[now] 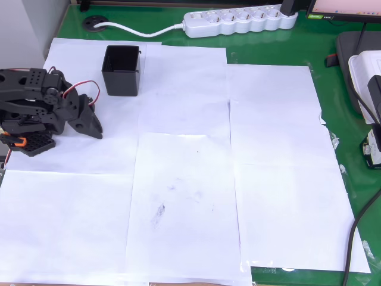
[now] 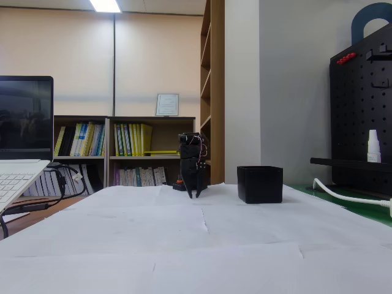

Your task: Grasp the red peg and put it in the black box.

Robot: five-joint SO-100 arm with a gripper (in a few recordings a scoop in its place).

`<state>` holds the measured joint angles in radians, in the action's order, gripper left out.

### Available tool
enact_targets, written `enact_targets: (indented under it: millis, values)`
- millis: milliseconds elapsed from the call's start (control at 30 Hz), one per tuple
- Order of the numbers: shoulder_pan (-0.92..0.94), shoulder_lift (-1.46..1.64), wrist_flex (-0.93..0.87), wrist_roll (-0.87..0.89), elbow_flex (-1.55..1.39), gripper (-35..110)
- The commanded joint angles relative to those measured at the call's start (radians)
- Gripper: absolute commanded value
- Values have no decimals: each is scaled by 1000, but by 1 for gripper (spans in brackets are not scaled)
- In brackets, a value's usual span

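The black box [image 1: 122, 70] stands open-topped on the white paper at the upper left of the overhead view; its inside looks dark. In the fixed view the black box [image 2: 260, 184] sits right of the arm. The red peg is hidden or out of view. My black arm is folded at the left edge, and the gripper [image 1: 92, 126] points down to the right, just below and left of the box, apart from it. Its fingers stand slightly open with nothing between them. From the fixed view the gripper [image 2: 195, 191] hangs with its tips near the paper.
White paper sheets [image 1: 184, 179] cover a green table [image 1: 333, 36]. A white power strip [image 1: 241, 21] and its cable lie along the far edge. A laptop [image 2: 18, 171] stands at the left of the fixed view, and a black pegboard [image 2: 361, 104] with small red items at the right.
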<state>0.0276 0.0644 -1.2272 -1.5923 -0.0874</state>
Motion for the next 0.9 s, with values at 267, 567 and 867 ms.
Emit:
enact_targets:
  millis: [267,567,867]
  values:
    - [-12,-221,-261,37,-17,0]
    - [31,-250,-276,38,-17,0]
    - [29,-250,-276,38,-17,0]
